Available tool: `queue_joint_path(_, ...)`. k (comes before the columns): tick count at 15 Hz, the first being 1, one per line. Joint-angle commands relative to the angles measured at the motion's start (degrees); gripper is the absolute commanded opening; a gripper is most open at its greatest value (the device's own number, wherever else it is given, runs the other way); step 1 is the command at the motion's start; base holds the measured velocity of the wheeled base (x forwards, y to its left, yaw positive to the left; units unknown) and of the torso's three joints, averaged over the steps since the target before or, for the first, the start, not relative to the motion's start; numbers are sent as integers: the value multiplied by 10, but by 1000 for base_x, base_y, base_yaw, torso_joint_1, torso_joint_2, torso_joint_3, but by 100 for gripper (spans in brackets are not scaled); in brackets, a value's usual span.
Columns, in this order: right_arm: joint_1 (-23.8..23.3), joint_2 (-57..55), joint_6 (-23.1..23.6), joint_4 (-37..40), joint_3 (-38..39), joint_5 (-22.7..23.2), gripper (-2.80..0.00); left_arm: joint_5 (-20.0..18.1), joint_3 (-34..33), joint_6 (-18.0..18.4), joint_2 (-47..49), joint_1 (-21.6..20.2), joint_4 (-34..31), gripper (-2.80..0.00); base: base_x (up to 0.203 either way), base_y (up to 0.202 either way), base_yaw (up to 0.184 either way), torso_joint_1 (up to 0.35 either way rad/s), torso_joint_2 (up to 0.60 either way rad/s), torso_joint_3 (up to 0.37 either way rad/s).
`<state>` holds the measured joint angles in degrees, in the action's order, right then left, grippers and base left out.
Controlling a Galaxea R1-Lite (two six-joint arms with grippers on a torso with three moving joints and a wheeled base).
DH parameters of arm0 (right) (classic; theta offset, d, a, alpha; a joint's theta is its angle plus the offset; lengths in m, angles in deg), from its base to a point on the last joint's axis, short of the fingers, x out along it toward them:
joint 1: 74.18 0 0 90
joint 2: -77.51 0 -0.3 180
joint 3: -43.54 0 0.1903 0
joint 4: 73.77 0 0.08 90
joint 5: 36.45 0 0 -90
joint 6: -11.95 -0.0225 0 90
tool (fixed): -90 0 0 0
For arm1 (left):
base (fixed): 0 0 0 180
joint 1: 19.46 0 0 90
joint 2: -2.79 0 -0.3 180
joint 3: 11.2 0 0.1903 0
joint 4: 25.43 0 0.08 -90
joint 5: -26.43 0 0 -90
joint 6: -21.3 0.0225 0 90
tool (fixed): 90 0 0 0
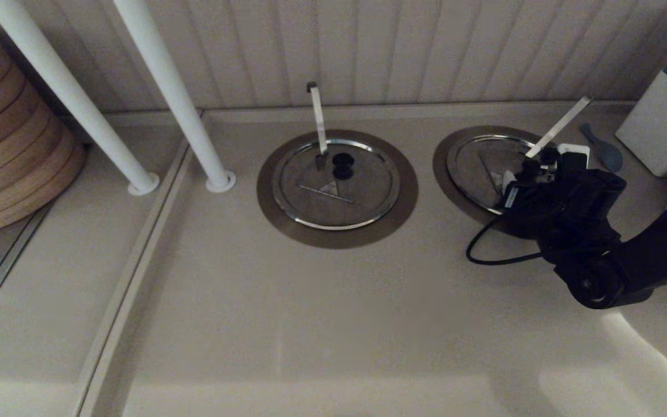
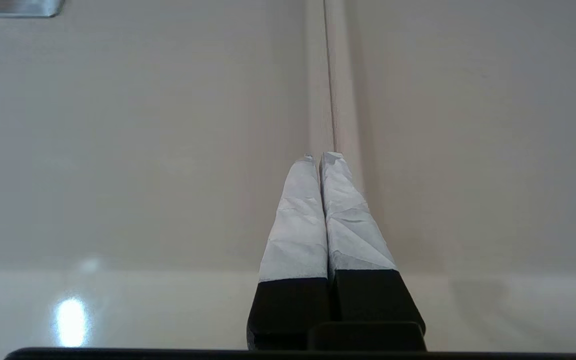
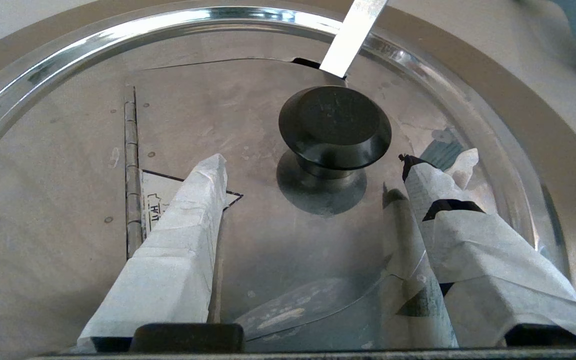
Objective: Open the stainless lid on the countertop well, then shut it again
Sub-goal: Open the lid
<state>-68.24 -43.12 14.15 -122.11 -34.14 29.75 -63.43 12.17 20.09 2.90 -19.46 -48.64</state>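
Observation:
The stainless lid (image 1: 478, 159) lies shut on the countertop well, whose brownish collar (image 1: 443, 168) rings it; the cavity is hidden. A slanted flat utensil handle (image 1: 559, 124) pokes out through the lid's notch. My right gripper (image 1: 533, 165) hovers low over the lid. In the right wrist view it (image 3: 313, 160) is open, its taped fingers (image 3: 188, 225) standing on either side of the black knob (image 3: 334, 125) and a little short of it, touching nothing. The lid's hinge (image 3: 129, 165) runs beside one finger. My left gripper (image 2: 320, 156) is shut and empty over bare counter, outside the head view.
A second lidded well (image 1: 333, 185) with an upright handle (image 1: 317, 119) sits to the left. Two white poles (image 1: 194, 133) stand left of it, with stacked bamboo steamers (image 1: 9, 133) at far left. A blue paddle (image 1: 603, 150) and a white box (image 1: 658, 127) lie right of the lid.

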Motion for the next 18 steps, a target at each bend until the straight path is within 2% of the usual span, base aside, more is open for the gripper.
queue_joint_path(1,3,-3,1,-4,0,-1,0,0,0,0,0,0,0,-280,0,0,0,0,0,0)
queue_joint_path(18,0,1,-17,-4,-30,3,0,0,0,0,0,0,0,-280,0,0,0,0,0,0)
